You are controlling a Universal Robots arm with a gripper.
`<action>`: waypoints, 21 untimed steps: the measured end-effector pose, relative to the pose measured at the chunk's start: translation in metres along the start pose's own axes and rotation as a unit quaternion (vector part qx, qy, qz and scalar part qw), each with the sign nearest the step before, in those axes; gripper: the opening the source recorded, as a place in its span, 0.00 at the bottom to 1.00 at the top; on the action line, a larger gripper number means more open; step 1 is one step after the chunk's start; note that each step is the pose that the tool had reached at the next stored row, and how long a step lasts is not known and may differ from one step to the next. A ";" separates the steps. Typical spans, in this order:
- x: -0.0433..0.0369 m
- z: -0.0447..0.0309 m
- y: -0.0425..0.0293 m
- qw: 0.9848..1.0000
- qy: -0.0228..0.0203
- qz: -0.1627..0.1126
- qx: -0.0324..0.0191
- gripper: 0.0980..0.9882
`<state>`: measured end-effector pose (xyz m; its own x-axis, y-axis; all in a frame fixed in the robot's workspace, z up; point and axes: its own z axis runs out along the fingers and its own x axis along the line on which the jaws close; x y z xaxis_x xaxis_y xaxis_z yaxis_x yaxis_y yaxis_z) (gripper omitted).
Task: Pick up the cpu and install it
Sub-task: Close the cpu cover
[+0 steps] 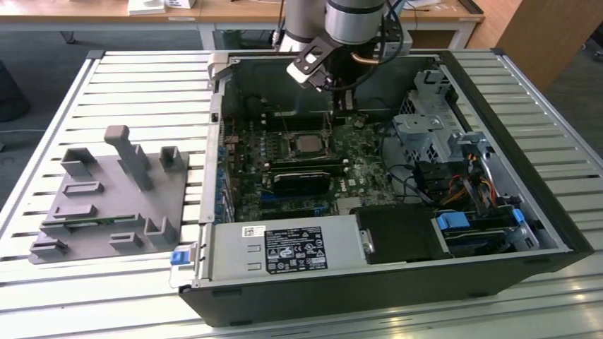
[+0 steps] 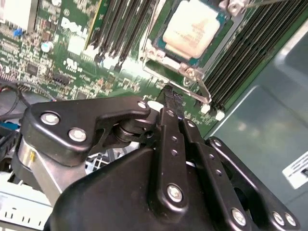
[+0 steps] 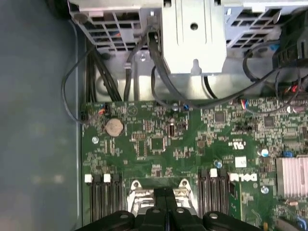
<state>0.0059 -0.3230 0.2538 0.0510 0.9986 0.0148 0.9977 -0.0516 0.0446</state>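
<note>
The cpu (image 1: 306,143) lies flat in the black socket on the green motherboard (image 1: 363,166) inside the open computer case. Its silvery top also appears in the second wrist view (image 2: 192,26), ringed by the socket's metal frame (image 2: 190,72). My gripper (image 1: 347,106) hangs over the board just beyond the socket, toward the case's far wall, and is apart from the cpu. Both wrist views show the black fingers (image 2: 168,139) pressed together with nothing between them, tips (image 3: 166,195) over the socket's edge.
A grey fixture plate (image 1: 104,205) with a green memory stick (image 1: 94,222) lies at the exterior view's left. The case holds a power supply (image 1: 282,248), a metal drive cage (image 1: 428,134), loose cables (image 3: 144,62), memory slots (image 2: 125,24) and a heatsink (image 3: 291,177).
</note>
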 end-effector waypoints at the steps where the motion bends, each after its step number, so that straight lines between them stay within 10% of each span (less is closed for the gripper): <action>1: -0.0001 0.0004 -0.0022 1.000 0.000 0.000 0.000 0.01; 21: -0.0019 0.0134 -0.0345 1.000 0.000 0.000 0.000 0.01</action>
<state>-0.0280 -0.3230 0.2388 0.0510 0.9986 0.0151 0.9977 -0.0517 0.0446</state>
